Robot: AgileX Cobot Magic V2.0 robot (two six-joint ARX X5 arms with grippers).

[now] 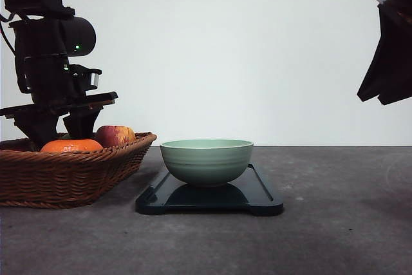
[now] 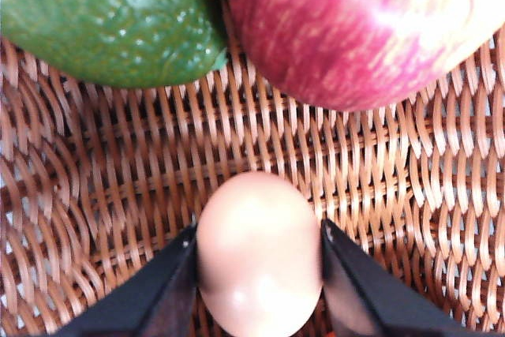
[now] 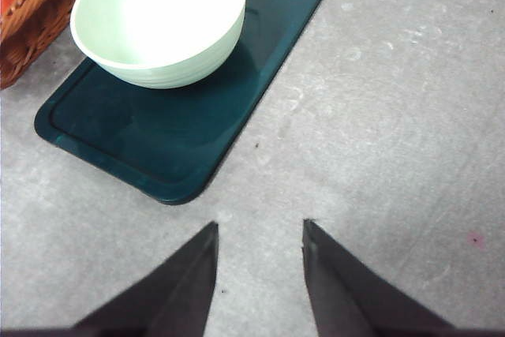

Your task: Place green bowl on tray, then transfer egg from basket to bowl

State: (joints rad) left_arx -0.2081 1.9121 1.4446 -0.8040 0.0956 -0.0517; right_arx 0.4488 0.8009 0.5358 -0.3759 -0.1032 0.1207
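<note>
The first half of the task looks finished: the round pale sage-green ceramic bowl [image 1: 206, 161] sits upright on the flat rectangular black tray [image 1: 264, 201] with rounded corners, about midway between the tray's basket side and its far side, and the right wrist view shows its inside bare. What is left, by my reading, is the egg transfer, and that has reached the grasp. In the left wrist view the small smooth oval egg [image 2: 259, 252], pale pinkish-tan under this light, lies on the woven floor of the wide shallow brown wicker basket [image 2: 118, 195], with the left gripper [image 2: 260, 274] closed about it, one dark jaw touching each flank. Whether the egg is already off the weave I cannot tell. Its shell is glossy and unmarked, with no crack showing. Near it in the basket lie a red-and-yellow streaked apple [image 2: 355, 29] and a dark green bumpy-skinned fruit [image 2: 102, 17]; the front view also shows an orange fruit [image 1: 71, 146] there. The right gripper [image 3: 259, 250] hangs empty above the grey tabletop [image 3: 394, 116] beside the tray, jaws parted moderately.
</note>
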